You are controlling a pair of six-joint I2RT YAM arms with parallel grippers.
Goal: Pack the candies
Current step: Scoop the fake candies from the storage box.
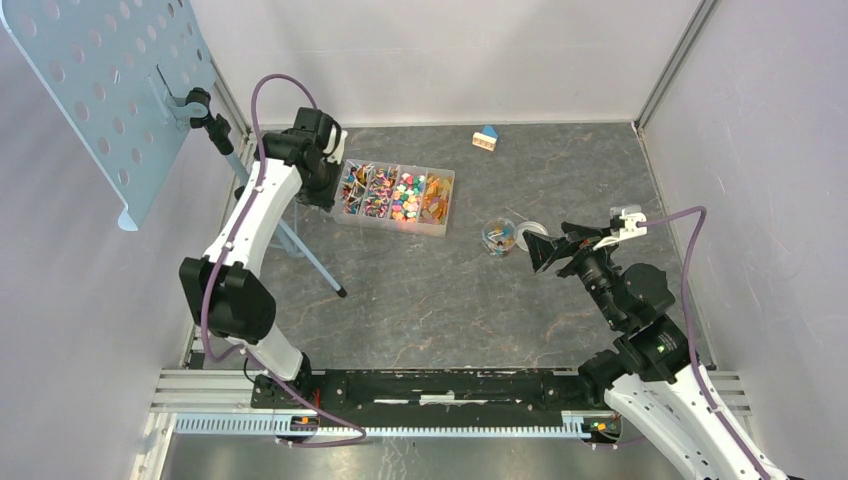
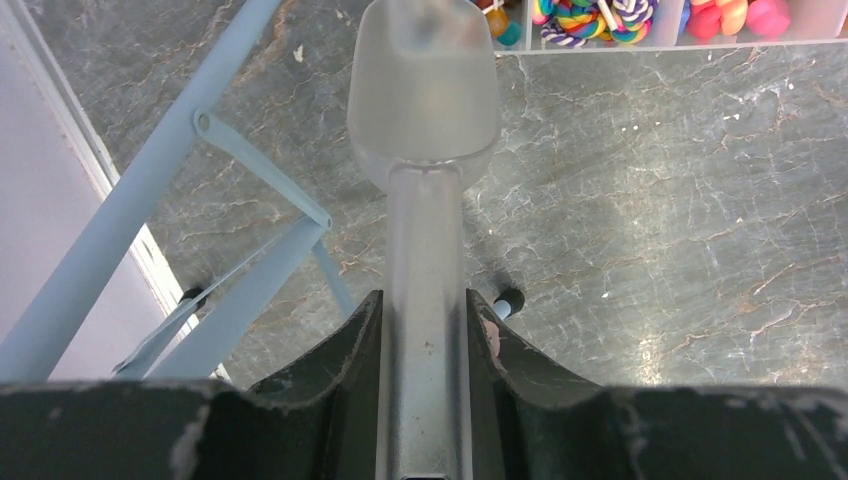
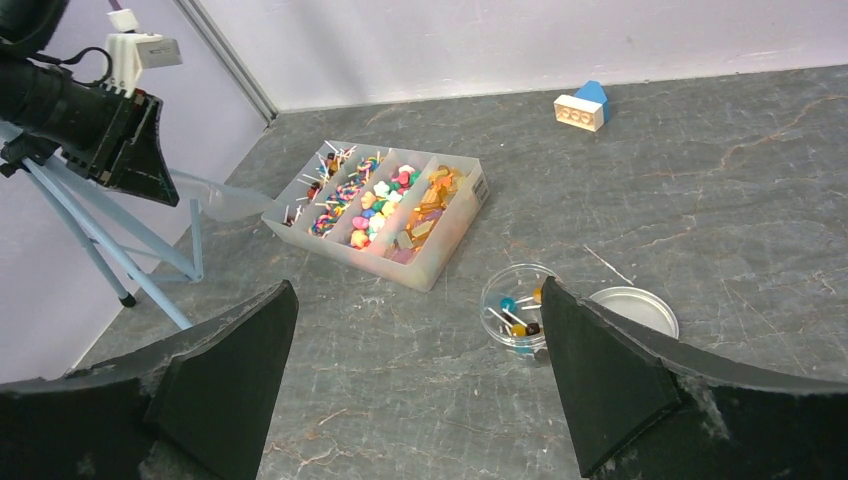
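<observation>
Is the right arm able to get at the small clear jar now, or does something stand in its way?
Probably yes. The right gripper is open and faces the small clear jar, with only bare table between them. The lid lies beside the jar, not on it.

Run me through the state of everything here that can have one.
Left gripper: shut on the scoop
Scoop: held, bowl looks empty
Right gripper: open, holding nothing
Jar: uncovered, a few candies inside
Lid: off, lying beside the jar
Tray: uncovered, compartments filled with candies
</observation>
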